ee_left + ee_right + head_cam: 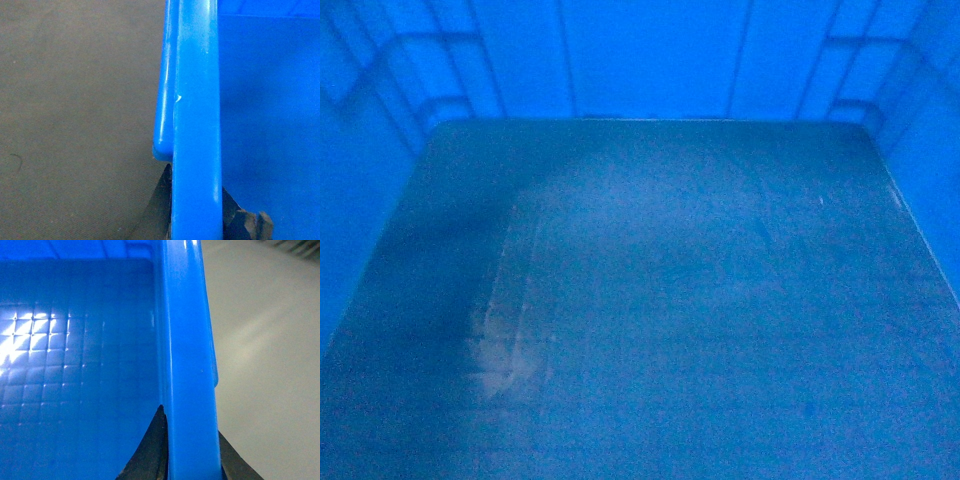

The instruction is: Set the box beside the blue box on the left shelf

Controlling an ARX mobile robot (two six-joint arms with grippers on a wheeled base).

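The box fills the whole head view: I look down into its blue inside, with a scuffed floor and stepped corners at the back. In the left wrist view my left gripper is shut on the box's thick left rim, one dark finger on each side. My right gripper is shut on the right rim the same way, beside the grid-embossed floor. The other blue box and the left shelf are out of view.
Outside the left rim lies a dark grey-brown floor surface. Beyond the right rim is a pale grey surface with a blurred dark edge at the top right.
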